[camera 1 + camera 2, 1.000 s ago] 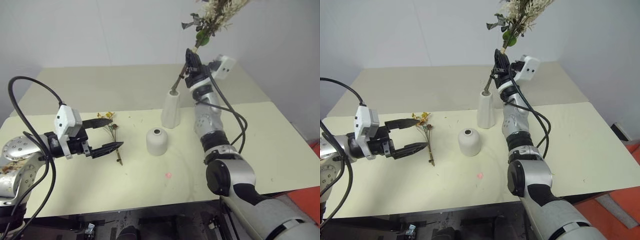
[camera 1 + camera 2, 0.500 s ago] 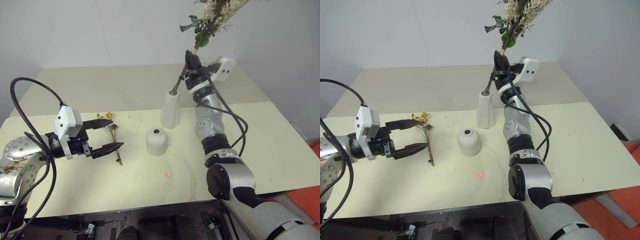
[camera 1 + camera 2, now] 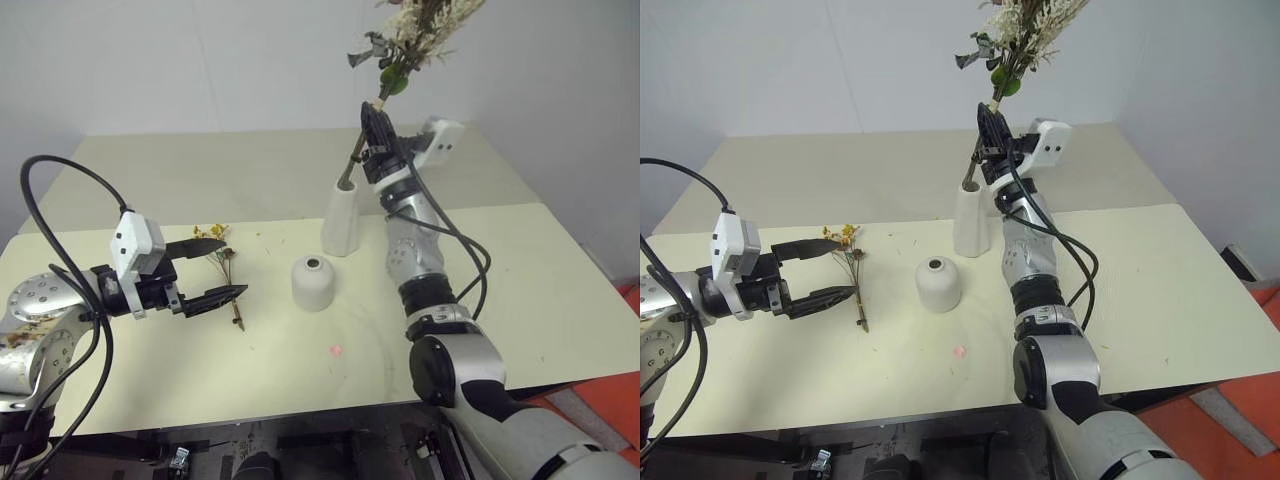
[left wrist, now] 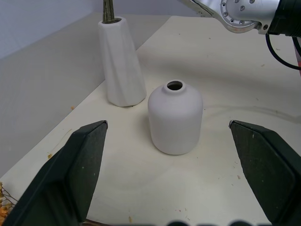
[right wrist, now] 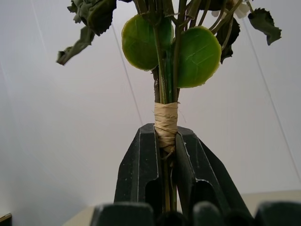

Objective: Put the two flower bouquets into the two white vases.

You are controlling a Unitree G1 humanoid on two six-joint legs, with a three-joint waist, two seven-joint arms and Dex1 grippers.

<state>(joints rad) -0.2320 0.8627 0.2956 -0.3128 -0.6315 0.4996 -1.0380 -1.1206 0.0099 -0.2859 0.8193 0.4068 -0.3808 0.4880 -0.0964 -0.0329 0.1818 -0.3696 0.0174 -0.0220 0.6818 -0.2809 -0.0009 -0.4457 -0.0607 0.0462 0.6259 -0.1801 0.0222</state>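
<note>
Seating the big bouquet (image 3: pixel 415 35) in the tall vase (image 3: pixel 341 220), toward the desk's far edge: your raised right gripper (image 3: pixel 376 128) clamps its taped stem, whose tip is in the mouth. Next, lower, then release. Your left gripper (image 3: pixel 212 270) hangs wide open over the small bunch (image 3: pixel 225 262) lying left of the squat vase (image 3: pixel 313 282).

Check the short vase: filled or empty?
Empty. The short vase shows a bare dark mouth, and the small bouquet lies on the table.

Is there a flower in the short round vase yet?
No, the short vase has an open, bare mouth; the small bunch lies on the table.
</note>
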